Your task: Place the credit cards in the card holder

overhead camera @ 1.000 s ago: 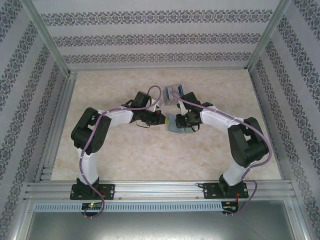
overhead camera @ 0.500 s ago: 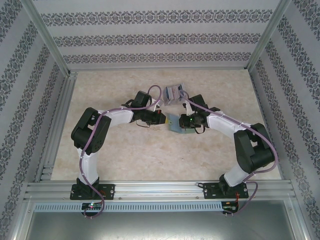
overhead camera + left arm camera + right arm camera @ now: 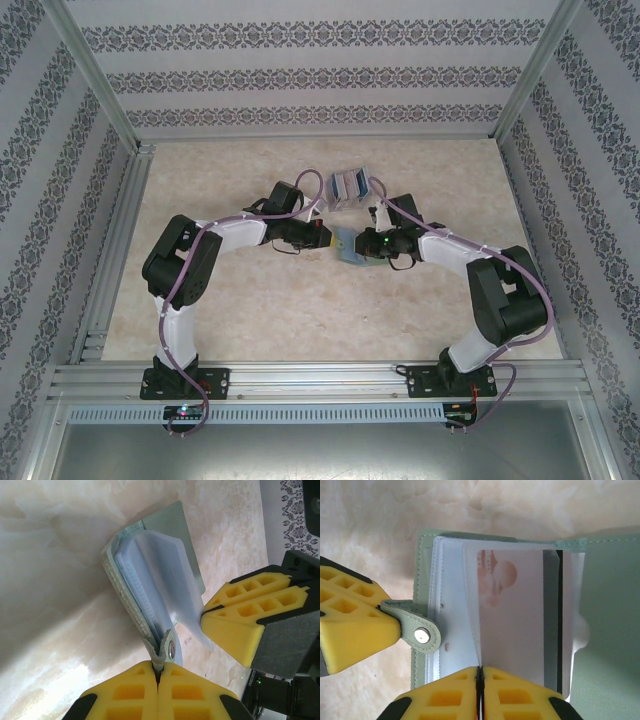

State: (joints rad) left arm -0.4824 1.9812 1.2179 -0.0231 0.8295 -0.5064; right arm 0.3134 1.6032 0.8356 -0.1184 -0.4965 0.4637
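Marble-patterned tabletop (image 3: pixel 250 300): note left fingers (image 3: pixel 159 680) clamped shut on snap tab (image 3: pixel 167 647) of card holder (image 3: pixel 125 575), open at centre; right fingers (image 3: pixel 481 677) pinching clear sleeve (image 3: pixel 520 645); one card apparently seated, credit cards (image 3: pixel 347 187) behind, not yet loaded

Beige marble-look table (image 3: pixel 300 310) w/ alu frame (image 3: pixel 320 375), patterned striped walls (image 3: pixel 320 75) around.

No text, numbers or logos I can read anywhere. Closest thing, from my right wrist camera, is a faded reddish picture printed on the pale card (image 3: pixel 515 610) over the open wallet (image 3: pixel 610 605). Shapes only, no letters legible.
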